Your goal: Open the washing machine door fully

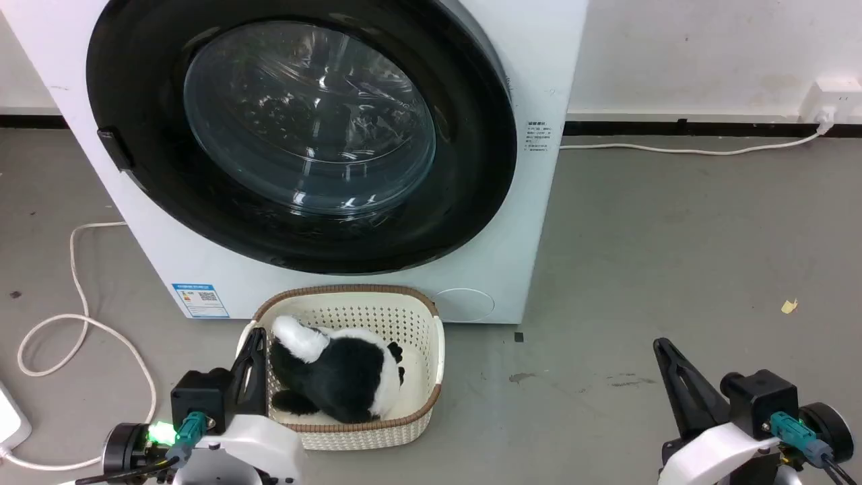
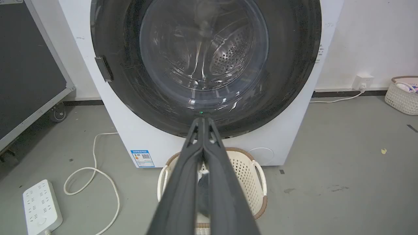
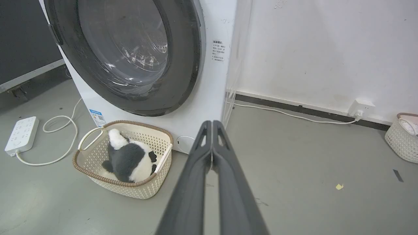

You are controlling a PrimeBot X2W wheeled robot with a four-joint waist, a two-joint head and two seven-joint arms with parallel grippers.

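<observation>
The white washing machine [image 1: 539, 222] stands on the floor ahead, its round black-rimmed door [image 1: 303, 128] flat against the front, with a small dark handle [image 1: 116, 149] at the rim's left edge. The steel drum shows through the glass [image 2: 202, 52]. My left gripper [image 1: 254, 343] is shut and empty at the lower left, hanging over the left edge of a basket. In the left wrist view its fingers [image 2: 202, 122] point at the door's bottom rim. My right gripper [image 1: 663, 350] is shut and empty at the lower right, over bare floor; its tips [image 3: 211, 125] point toward the machine's right corner [image 3: 225, 81].
A cream basket [image 1: 417, 323] holding a black-and-white plush toy [image 1: 337, 374] sits on the floor right below the door. A white cable [image 1: 81, 316] and power strip [image 2: 40, 205] lie to the left. Another basket [image 3: 401, 140] stands far right by the wall.
</observation>
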